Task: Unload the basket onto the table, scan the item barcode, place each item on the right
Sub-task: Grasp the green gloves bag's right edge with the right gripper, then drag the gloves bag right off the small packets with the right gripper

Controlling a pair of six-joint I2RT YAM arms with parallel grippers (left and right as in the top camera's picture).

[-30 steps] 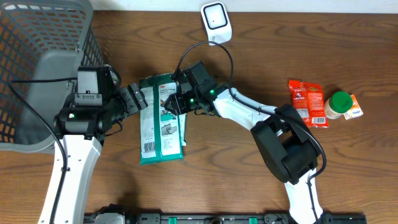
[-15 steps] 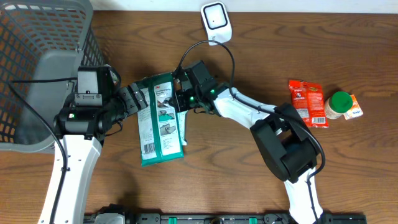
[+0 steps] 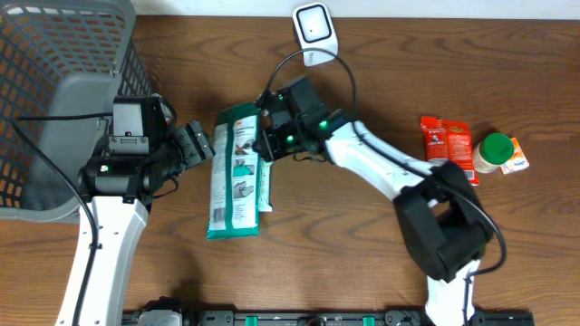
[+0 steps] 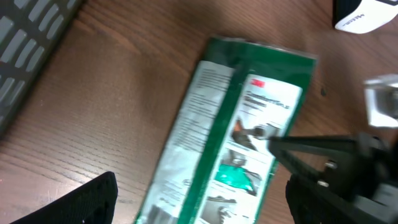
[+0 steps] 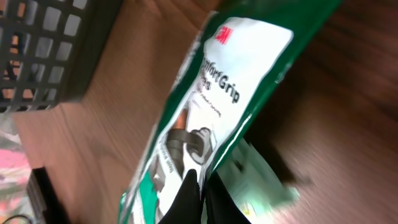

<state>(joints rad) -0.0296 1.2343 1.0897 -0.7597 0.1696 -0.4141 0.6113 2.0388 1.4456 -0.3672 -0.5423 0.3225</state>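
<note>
The item is a flat green and white package [image 3: 237,172] lying lengthwise on the wooden table, its right edge raised. My right gripper [image 3: 264,143] is shut on that raised edge; in the right wrist view the black fingers [image 5: 202,180] pinch the package [image 5: 214,93] between them. My left gripper [image 3: 201,145] stands open just left of the package's top end, not touching it. In the left wrist view its gripper [image 4: 205,200] straddles the package [image 4: 242,137] with room on both sides. The white scanner [image 3: 314,29] stands at the table's far edge. No barcode is legible.
A grey mesh basket [image 3: 54,91] fills the far left. A red snack packet [image 3: 449,149] and a green-lidded bottle [image 3: 494,152] lie at the right. The scanner's base [image 4: 367,15] shows at the left wrist view's top right.
My right gripper closed on the package's right edge and tipped it up, so the package now looks narrower and has shifted slightly right. The left arm has not moved.
</note>
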